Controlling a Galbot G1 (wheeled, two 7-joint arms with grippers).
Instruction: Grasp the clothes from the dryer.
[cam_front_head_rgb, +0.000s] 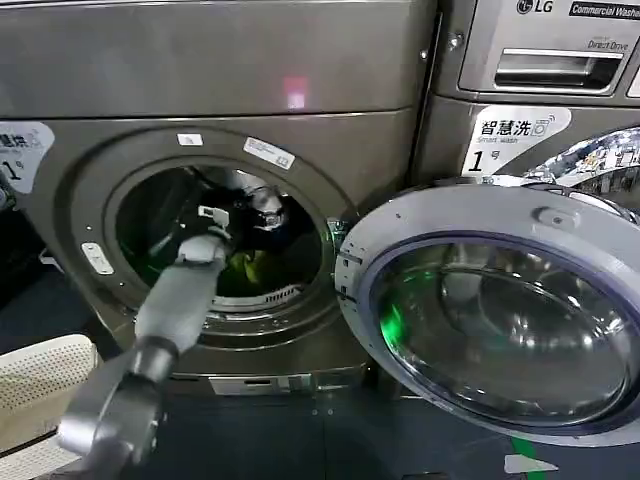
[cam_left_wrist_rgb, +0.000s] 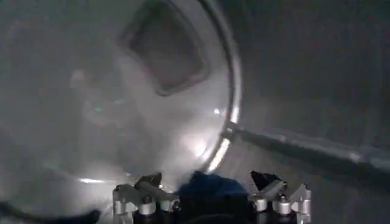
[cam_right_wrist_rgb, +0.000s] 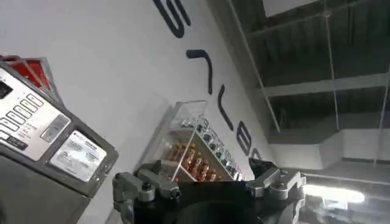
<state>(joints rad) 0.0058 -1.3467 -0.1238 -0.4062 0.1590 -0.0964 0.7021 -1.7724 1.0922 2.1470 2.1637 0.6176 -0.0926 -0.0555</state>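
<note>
The dryer (cam_front_head_rgb: 200, 80) stands with its round door (cam_front_head_rgb: 500, 310) swung open to the right. Inside the drum lie the clothes: a yellow-green garment (cam_front_head_rgb: 250, 270) low down, with dark navy fabric (cam_front_head_rgb: 277, 228) and a pale piece (cam_front_head_rgb: 264, 200) above it. My left arm reaches through the porthole, and my left gripper (cam_front_head_rgb: 245, 212) is deep in the drum at the pile. In the left wrist view the left gripper (cam_left_wrist_rgb: 206, 179) is open, and a dark navy cloth (cam_left_wrist_rgb: 210, 190) bulges up between its spread fingers. My right gripper (cam_right_wrist_rgb: 206, 167) is open, holds nothing, and points up at a wall.
A lighter LG machine (cam_front_head_rgb: 540, 60) stands right of the dryer, partly behind the open door. A white perforated basket (cam_front_head_rgb: 35, 385) sits on the floor at the lower left. The porthole rim (cam_front_head_rgb: 300, 300) leaves plenty of room around my left arm.
</note>
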